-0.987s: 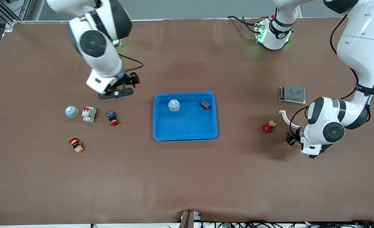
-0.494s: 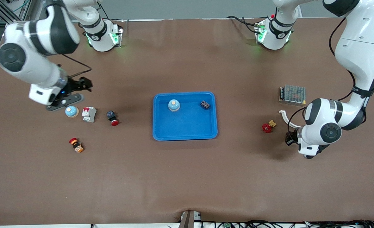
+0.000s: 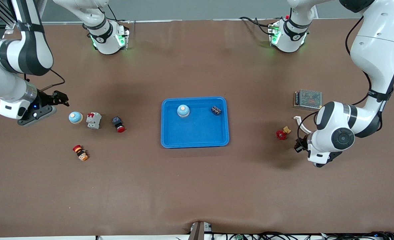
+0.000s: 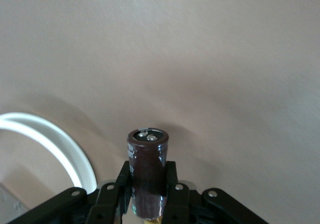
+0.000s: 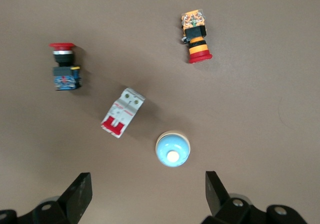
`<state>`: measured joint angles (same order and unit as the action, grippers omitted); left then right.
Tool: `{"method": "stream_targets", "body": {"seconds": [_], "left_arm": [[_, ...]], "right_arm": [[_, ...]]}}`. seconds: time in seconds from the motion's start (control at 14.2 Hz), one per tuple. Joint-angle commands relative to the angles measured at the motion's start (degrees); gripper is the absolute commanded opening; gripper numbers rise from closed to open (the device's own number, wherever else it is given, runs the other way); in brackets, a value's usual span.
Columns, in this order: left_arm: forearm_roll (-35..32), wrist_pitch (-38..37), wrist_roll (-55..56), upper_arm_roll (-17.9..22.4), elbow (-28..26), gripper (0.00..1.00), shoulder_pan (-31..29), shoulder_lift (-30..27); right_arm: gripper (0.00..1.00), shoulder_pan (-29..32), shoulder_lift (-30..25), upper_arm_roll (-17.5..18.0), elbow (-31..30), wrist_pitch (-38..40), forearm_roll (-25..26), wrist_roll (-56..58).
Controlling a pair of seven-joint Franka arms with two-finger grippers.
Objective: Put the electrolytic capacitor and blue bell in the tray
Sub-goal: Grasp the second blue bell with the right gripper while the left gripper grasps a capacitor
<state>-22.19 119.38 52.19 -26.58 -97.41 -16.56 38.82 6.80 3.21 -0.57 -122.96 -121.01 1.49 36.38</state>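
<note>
Because its fingers were clamped on the dark-brown cylindrical electrolytic capacitor (image 4: 147, 176), the left claw (image 4: 148, 194) hung clear of the bright-blue plastic tray (image 3: 195, 144); the right claw (image 5: 148, 196) gaped above a pale-blue domed bell (image 5: 172, 149), though another bell (image 3: 183, 110) already sat in the tray.

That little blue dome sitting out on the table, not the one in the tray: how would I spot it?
Start at the blue tray and go toward the right arm's end of the table, past the red-capped push button and the white circuit breaker. The blue bell sits beside the breaker, round, with a pale button on top.
</note>
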Motion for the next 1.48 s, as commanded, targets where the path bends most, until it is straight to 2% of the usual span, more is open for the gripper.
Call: {"method": "stream_targets", "body": {"seconds": [0.0, 0.35, 0.63, 0.78, 0.99, 1.41], "left_arm": [[0.3, -3.62, 3.17, -3.29, 0.89, 0.0, 0.13, -2.08], [0.3, -6.35, 11.07, -10.06, 1.69, 0.0, 0.13, -2.17], [0.39, -6.36, 21.0, -14.37, 1.69, 0.0, 1.61, -1.47], [0.3, -6.09, 27.49, -15.16, 1.78, 0.0, 3.55, -1.47], [2.49, -4.26, 31.65, -15.52, 1.78, 0.0, 6.1, -1.2], [3.64, 3.21, 40.08, -15.26, 1.69, 0.0, 11.81, 1.86]], "right_arm": [[1.0, 3.04, 3.02, 1.18, -1.22, -4.66, 0.26, 4.48], [1.0, 5.68, 6.01, 1.18, -7.37, -15.56, 0.26, 9.31], [1.0, 7.62, 9.87, 1.27, -7.64, -19.34, 0.18, 12.57], [1.0, 7.71, 10.94, 1.27, -9.3, -22.76, 0.09, 12.75], [1.0, 7.71, 11.9, 1.27, -12.65, -28.04, -0.17, 12.76], [1.0, 9.02, 12.87, 1.27, -14.67, -29.63, -0.17, 14.07]]}}
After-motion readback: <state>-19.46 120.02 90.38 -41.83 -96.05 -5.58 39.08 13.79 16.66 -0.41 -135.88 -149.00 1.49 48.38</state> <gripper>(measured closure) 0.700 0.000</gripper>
